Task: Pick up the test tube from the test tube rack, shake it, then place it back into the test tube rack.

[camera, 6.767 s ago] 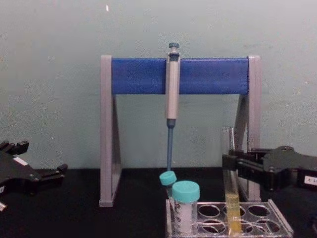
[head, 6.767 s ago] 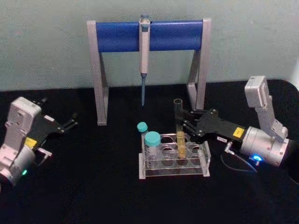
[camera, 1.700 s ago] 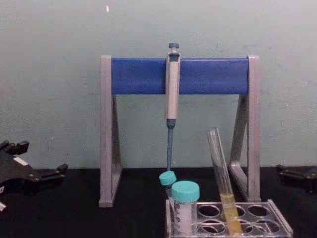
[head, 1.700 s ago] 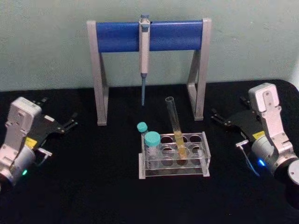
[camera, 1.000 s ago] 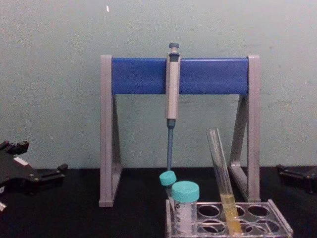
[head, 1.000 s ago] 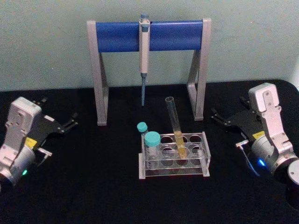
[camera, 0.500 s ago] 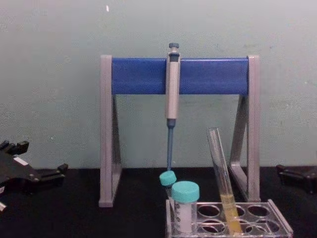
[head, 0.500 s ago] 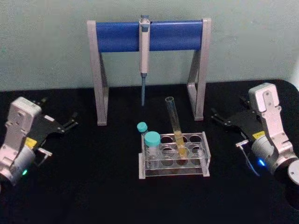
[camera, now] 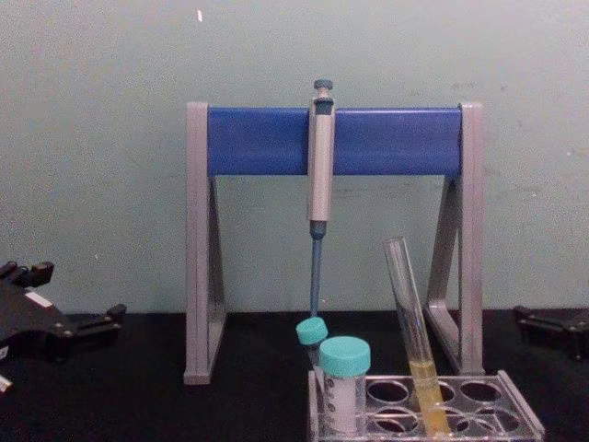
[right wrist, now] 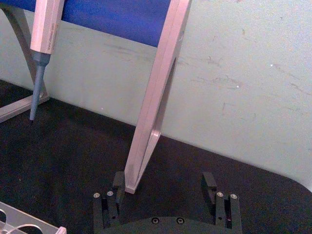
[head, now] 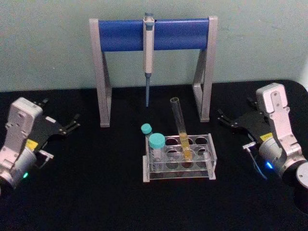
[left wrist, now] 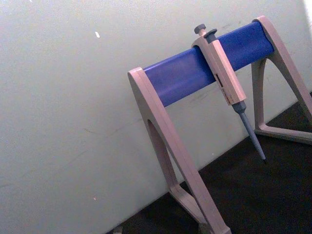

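The test tube (head: pixel 180 127) is a long clear tube with yellow liquid low down. It stands in a back-row hole of the clear test tube rack (head: pixel 212 160), its open top leaning to the left. The chest view shows the test tube (camera: pixel 411 322) rising out of the rack (camera: pixel 520 412). My right gripper (head: pixel 235 110) is off to the right of the rack, open and holding nothing; in the right wrist view its gripper (right wrist: pixel 163 183) has bare fingers (right wrist: pixel 118 181) spread wide. My left gripper (head: pixel 61 111) rests open at the far left, seen from the side (camera: pixel 78 299) in the chest view.
A tall grey-and-blue pipette stand (head: pixel 154 34) spans the back, with a pipette (head: pixel 148 53) hanging at its middle. Two teal-capped vials (head: pixel 156 143) sit in the rack's left end. The black table (head: pixel 96 192) ends at a pale wall.
The right gripper has let go of the test tube and drawn back to the right. The tube now leans in the rack. Nothing moves over the last second.
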Robot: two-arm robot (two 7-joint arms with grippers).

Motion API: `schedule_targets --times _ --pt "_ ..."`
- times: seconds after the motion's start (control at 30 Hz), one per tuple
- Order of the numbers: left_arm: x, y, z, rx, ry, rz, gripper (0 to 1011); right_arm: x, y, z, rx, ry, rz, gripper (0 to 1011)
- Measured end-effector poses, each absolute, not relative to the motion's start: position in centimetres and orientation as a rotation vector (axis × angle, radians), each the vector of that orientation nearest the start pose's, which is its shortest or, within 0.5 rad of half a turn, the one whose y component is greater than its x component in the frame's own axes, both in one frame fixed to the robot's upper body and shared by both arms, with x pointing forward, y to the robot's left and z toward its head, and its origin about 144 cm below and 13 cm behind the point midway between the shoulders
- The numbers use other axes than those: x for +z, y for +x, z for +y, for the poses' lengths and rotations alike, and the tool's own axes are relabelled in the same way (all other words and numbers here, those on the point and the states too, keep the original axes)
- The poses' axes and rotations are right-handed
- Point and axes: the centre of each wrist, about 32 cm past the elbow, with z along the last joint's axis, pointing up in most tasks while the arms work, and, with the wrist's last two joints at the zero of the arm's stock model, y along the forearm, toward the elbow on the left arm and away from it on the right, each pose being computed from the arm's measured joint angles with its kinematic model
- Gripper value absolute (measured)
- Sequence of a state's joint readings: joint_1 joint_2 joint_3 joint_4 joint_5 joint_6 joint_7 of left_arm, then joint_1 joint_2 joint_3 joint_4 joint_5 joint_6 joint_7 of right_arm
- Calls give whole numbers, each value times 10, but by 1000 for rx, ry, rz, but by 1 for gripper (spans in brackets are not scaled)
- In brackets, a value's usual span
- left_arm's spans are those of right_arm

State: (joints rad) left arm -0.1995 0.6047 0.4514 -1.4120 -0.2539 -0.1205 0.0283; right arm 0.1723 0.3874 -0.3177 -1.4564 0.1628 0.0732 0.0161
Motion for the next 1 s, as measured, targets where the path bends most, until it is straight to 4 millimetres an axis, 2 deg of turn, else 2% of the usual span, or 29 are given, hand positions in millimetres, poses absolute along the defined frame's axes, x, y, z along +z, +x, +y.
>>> schedule_targets --times 1.0 --pt "1140 489 310 1248 305 -285 1001 1150 495 -260 -1300 -282 -130 1000"
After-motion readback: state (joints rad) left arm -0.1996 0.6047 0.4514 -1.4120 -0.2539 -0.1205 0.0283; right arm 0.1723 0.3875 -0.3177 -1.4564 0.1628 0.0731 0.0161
